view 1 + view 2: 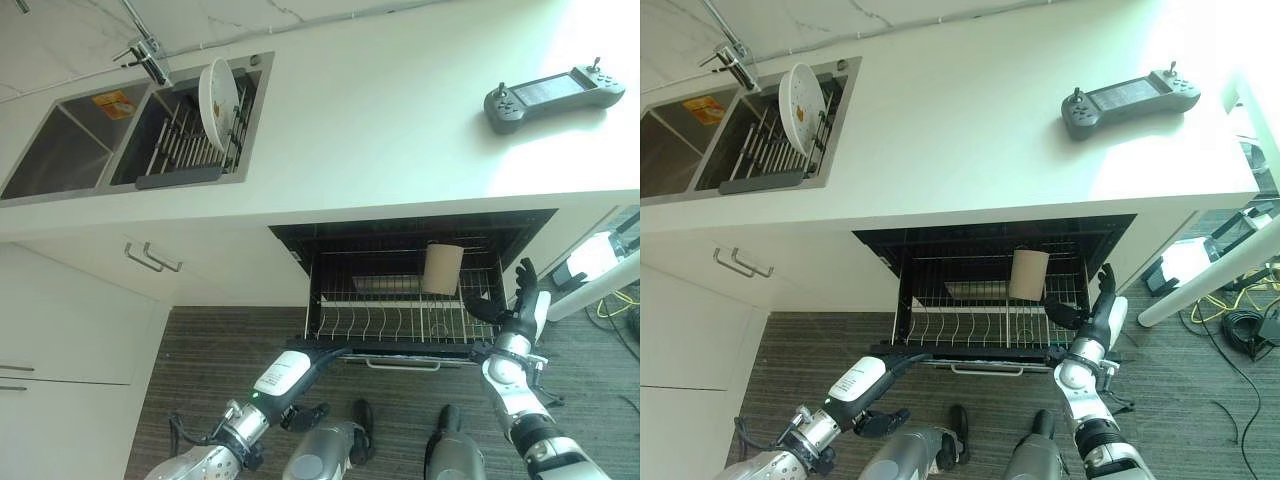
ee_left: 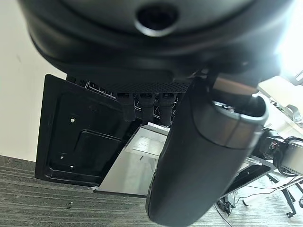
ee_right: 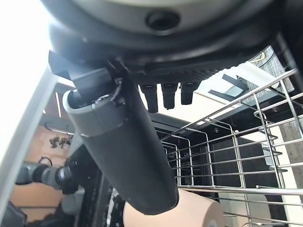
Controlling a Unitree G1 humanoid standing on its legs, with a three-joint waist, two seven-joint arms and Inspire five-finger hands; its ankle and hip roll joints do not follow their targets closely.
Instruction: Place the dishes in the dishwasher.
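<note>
A dishwasher rack (image 1: 400,325) is pulled out below a white counter (image 1: 400,130); a tan cup (image 1: 443,267) stands in it, so one dish looks loaded; the rest of the rack is bare. A white plate (image 1: 218,103) stands upright in the sink rack (image 1: 185,150), well apart from the dishwasher, not yet loaded. The left hand (image 1: 318,357) reaches to the rack's front edge, fingers straight; the right hand (image 1: 510,300) sits at the rack's right side, fingers relaxed and apart, holding nothing. A controller (image 1: 553,95) lies on the counter.
</note>
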